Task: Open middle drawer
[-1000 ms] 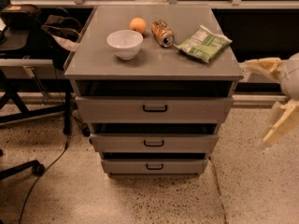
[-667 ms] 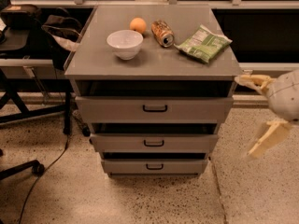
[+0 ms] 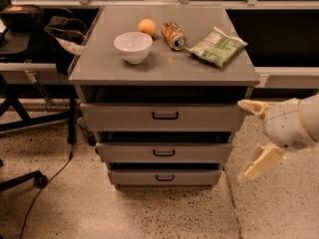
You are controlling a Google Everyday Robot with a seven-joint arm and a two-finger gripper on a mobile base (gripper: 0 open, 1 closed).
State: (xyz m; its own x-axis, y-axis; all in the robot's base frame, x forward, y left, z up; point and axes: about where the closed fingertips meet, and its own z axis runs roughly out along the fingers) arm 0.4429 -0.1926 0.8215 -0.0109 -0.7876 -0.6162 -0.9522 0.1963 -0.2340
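Plainly, the opening has not begun in earnest. The middle drawer (image 3: 199, 152), a grey metal drawer with a flat front and a small dark loop handle (image 3: 164, 153), sits in the centre of the three-drawer stack under the grey metal table (image 3: 199, 66). It lies between the taller grey drawer (image 3: 114, 116) above and the shorter grey drawer (image 3: 134, 177) below. Its front steps back in line with its neighbours, with only a dark gap above it, so I judge it shut or nearly so. The pale two-fingered claw (image 3: 256, 136) hangs to the right of the drawers, about level with the upper two, its fingers spread wide and holding nothing. It is well apart from the loop handle. Left to do: bring the claw across, close it on the handle and pull the drawer out.
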